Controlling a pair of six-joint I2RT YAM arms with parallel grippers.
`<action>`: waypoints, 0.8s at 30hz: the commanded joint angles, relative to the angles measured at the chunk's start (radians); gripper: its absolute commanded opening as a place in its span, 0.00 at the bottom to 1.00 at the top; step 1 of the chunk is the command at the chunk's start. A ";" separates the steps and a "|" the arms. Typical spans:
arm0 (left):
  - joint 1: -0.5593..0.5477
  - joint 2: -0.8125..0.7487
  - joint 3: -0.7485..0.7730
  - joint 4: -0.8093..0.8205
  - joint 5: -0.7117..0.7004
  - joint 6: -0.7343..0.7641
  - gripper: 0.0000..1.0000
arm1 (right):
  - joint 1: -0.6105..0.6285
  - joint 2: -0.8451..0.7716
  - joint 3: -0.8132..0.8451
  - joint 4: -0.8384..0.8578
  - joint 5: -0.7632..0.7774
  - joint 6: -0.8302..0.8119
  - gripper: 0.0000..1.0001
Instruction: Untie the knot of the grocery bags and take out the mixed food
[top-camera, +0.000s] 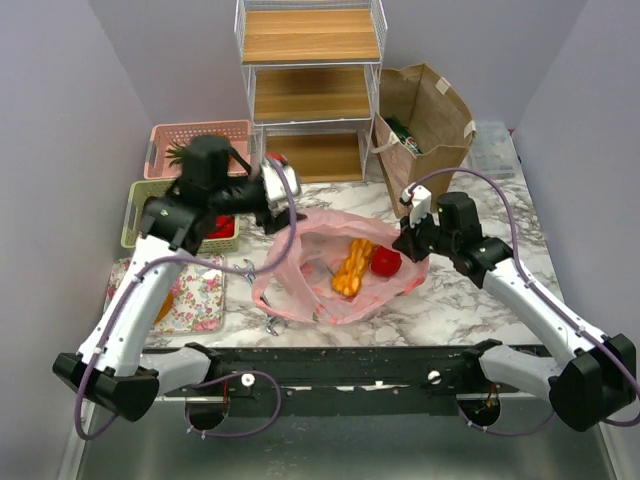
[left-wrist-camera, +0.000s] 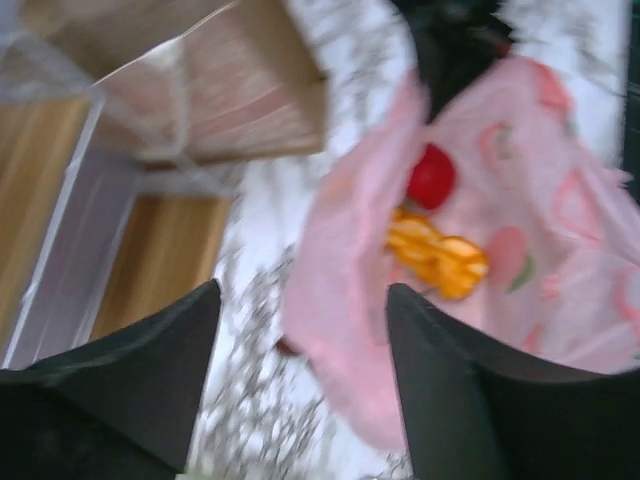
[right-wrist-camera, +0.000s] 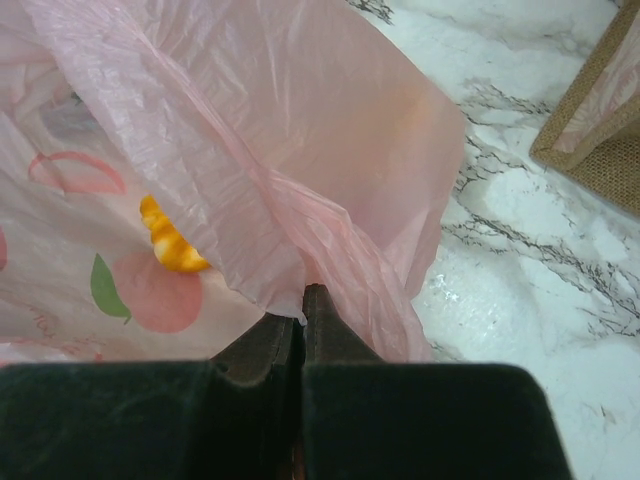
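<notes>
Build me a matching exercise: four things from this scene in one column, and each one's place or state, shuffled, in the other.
1. left tool
2. right tool
3. paper bag
4. orange pieces

A. lying inside the pink bag
B. open, holding nothing
C. shut on pink plastic
D. standing by the shelf

Pairs: 1-B, 2-C, 3-D, 4-A
</notes>
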 joint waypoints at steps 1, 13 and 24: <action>-0.318 -0.032 -0.201 0.067 -0.014 0.159 0.57 | 0.000 -0.042 -0.027 0.068 0.026 0.064 0.01; -0.597 0.300 -0.349 0.661 -0.401 -0.328 0.60 | 0.000 -0.014 0.017 0.078 0.249 0.283 0.01; -0.674 0.536 -0.319 0.856 -0.415 -0.284 0.86 | -0.001 0.004 0.026 0.046 0.374 0.317 0.01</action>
